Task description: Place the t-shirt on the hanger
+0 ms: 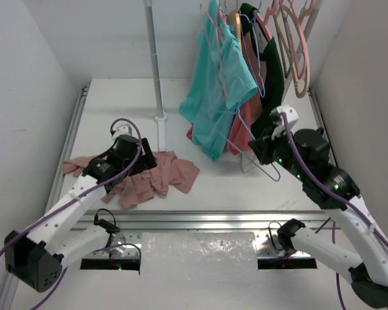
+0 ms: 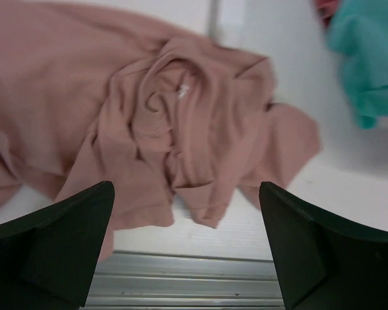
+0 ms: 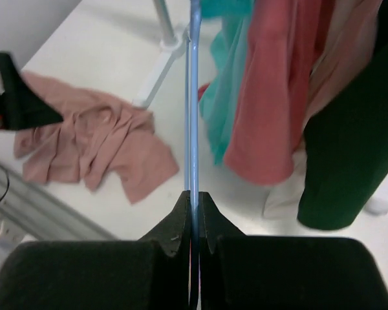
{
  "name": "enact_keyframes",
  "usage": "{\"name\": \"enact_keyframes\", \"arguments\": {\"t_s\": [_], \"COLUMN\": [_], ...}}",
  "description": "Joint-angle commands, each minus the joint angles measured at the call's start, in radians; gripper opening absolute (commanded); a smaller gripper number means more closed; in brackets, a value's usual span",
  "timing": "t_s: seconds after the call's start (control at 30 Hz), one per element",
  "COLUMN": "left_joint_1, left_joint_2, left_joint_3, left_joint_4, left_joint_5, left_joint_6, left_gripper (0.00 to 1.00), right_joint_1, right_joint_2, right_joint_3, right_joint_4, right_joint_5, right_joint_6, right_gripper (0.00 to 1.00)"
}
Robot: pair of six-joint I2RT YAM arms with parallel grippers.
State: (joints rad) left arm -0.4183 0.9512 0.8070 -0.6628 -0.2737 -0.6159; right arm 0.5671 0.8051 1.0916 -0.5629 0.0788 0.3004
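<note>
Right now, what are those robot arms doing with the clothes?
The right end effector is shut on the thin blue hanger, holding it beside the hanging clothes. The left end effector hovers open over the crumpled pink t-shirt on the table. The shirt is not on the hanger yet.

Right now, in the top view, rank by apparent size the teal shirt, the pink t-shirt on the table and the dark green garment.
Largest: teal shirt or pink t-shirt, too close to rank; the pink one is crumpled and partly covered.
Smallest: dark green garment.
</note>
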Motion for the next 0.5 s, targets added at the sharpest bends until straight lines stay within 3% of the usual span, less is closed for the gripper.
{"name": "enact_keyframes", "arguments": {"t_s": [0.0, 0.1, 0.2, 0.23, 0.37, 0.47], "left_joint_1": [-0.004, -0.005, -0.005, -0.004, -0.004, -0.004], "left_joint_2": [0.049, 0.145, 0.247, 0.292, 0.389, 0.411], "left_joint_3": [0.001, 0.023, 0.047, 0.052, 0.093, 0.104], "left_joint_4": [-0.006, 0.005, 0.023, 0.04, 0.046, 0.034], "left_joint_5": [-0.1, -0.127, -0.139, -0.143, -0.185, -0.228], "left_joint_6": [-0.073, -0.102, -0.139, -0.151, -0.192, -0.231], "left_gripper": [0.92, 0.75, 0.74, 0.62, 0.54, 0.54], "right_joint_1": [0.007, 0.007, 0.007, 0.007, 0.005, 0.007], "right_joint_2": [-0.101, -0.168, -0.231, -0.242, -0.265, -0.279], "right_joint_3": [-0.061, -0.093, -0.139, -0.145, -0.164, -0.177], "right_joint_4": [0.02, -0.028, -0.038, -0.043, -0.055, -0.051], "right_joint_5": [-0.076, -0.132, -0.154, -0.155, -0.182, -0.201], "right_joint_6": [0.051, 0.039, 0.036, 0.034, 0.023, 0.014], "right_gripper": [0.0, 0.0, 0.0, 0.0, 0.0, 0.0]}}
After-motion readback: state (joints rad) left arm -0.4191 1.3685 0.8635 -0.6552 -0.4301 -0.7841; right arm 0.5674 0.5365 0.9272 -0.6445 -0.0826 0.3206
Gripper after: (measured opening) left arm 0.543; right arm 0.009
